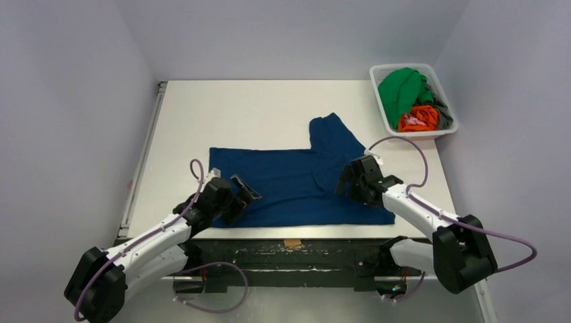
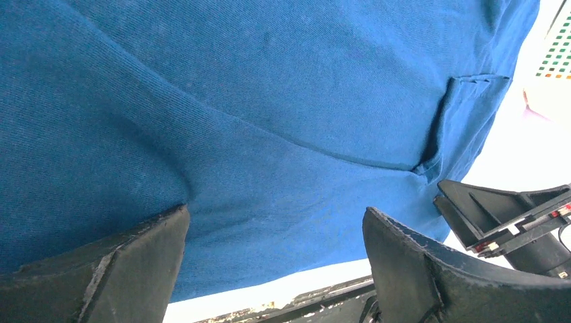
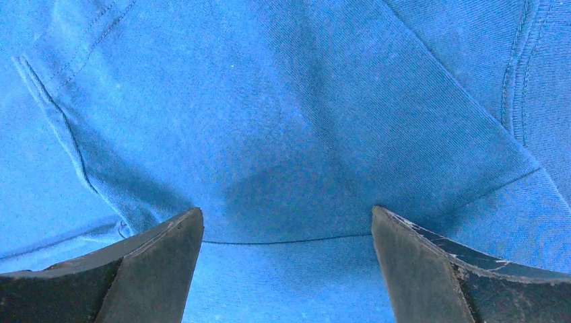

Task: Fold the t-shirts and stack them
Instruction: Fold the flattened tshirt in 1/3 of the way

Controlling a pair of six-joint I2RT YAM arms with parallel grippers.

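Nearest to me, the two arms reach out from the near edge of the counter (image 1: 236, 114). The left pincer (image 1: 237, 193) sits low at the near-left part of the navy t-shirt (image 1: 296, 182). Its wrist view shows the two fingers well apart, with blue cloth filling the gap and nothing gripped. The right pincer (image 1: 349, 180) hangs over the shirt's right half, and its fingers are spread wide too, with only cloth beneath them. I cannot tell whether either set of tips is actually pressing on the fabric.

The navy t-shirt lies flat in the middle of the counter as a broad rectangle, with one sleeve sticking out toward the far side. No chest print shows. A soft crease and a hemmed edge run across it, so I would guess the folding has barely begun, or one side at most has been turned in. Nothing like a finished fold is there, and no stack has been started.

Farther back, at the far-right corner, stands one white basket (image 1: 375, 94) holding the rest in a heap: one green t-shirt (image 1: 398, 91), one orange t-shirt (image 1: 417, 120) and one dark grey t-shirt (image 1: 442, 111). That makes four shirts by my count, one out and three waiting, though the heap could hide more. All four are left to fold and stack.
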